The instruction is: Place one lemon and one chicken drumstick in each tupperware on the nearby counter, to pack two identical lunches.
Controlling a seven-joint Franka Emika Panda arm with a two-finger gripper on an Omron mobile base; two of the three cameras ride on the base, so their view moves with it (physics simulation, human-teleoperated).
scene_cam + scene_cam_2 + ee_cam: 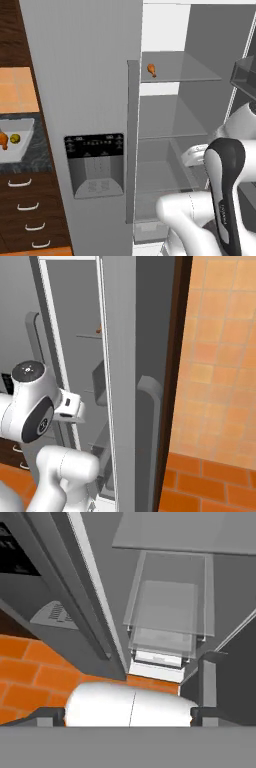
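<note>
On fridge shelf (pixel 200 70): drumstick (pixel 151 69), bone end lower-right.

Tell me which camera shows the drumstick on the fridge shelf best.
The left base view: the drumstick lies in plain sight on the upper fridge shelf. The right base view catches just an orange sliver past the door edge.

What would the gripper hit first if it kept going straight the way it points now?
Probably the glass fridge shelves straight ahead in the hand view, with the fridge's bottom ledge beneath them; depth is unclear.
</note>
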